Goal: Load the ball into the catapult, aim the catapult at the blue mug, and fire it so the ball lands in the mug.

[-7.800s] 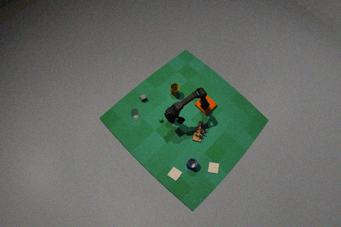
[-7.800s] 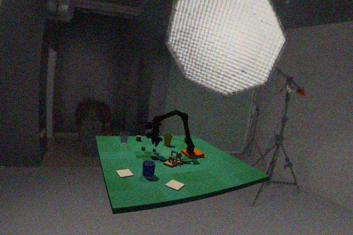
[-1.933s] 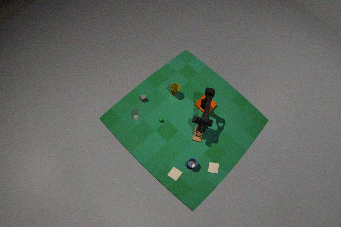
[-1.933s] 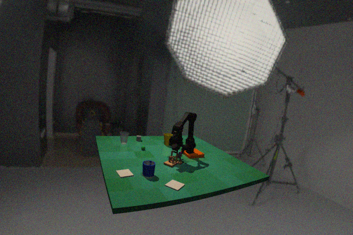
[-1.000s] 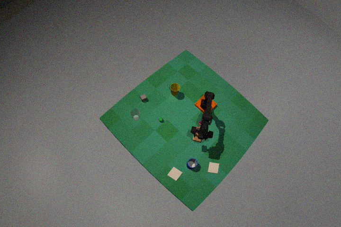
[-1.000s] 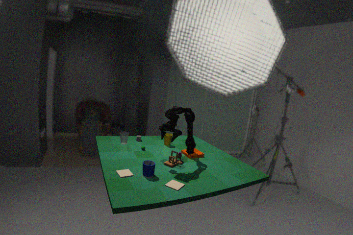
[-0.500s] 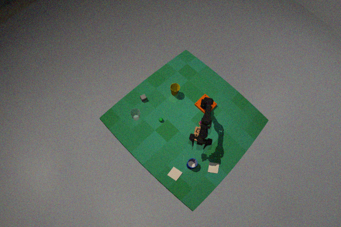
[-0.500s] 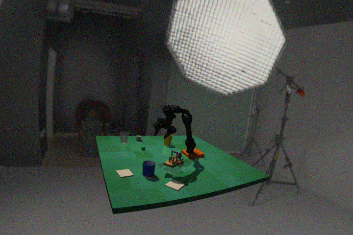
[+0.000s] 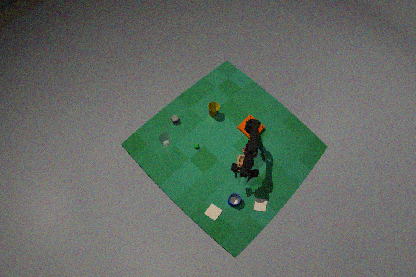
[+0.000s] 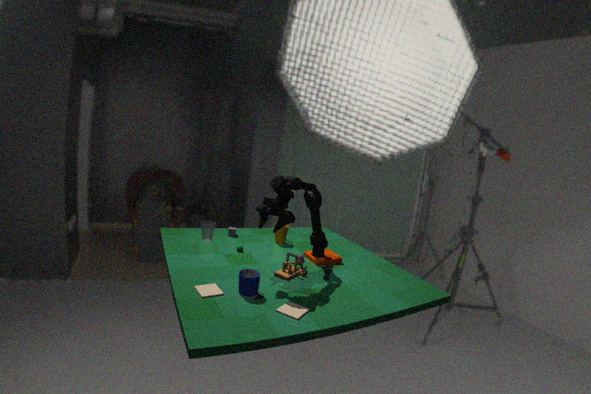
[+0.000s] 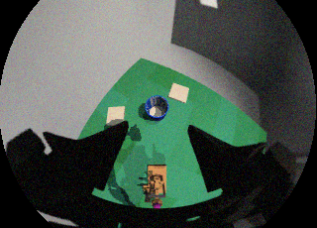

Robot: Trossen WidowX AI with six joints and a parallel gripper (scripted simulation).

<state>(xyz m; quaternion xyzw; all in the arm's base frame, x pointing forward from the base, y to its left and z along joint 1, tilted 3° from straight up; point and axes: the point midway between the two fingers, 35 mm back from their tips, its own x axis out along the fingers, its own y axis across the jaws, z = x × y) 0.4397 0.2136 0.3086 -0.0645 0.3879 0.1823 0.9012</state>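
The small wooden catapult [image 9: 240, 161] [image 10: 285, 273] [image 11: 158, 171] stands on the green table, partly hidden by the arm in the top view. A purple ball [image 9: 244, 149] [image 10: 300, 258] [image 11: 157, 205] is at the throwing-arm end of the catapult, on the side towards the robot base. The blue mug [image 9: 234, 199] [image 10: 249, 284] [image 11: 157, 108] stands upright beyond the catapult's other end, roughly in line with it in the wrist view. Its visible inside shows no ball. My gripper [image 9: 242, 179] [image 10: 268, 228] [image 11: 158, 127] is open and empty, high above the table near the catapult.
Two pale flat tiles [image 9: 213, 212] [image 9: 260, 205] lie either side of the mug. A yellow cup [image 9: 213, 108], a clear cup [image 9: 164, 139], a grey cube [image 9: 175, 119] and a green ball [image 9: 196, 146] are farther off. The orange base [image 10: 322, 257] is behind the catapult.
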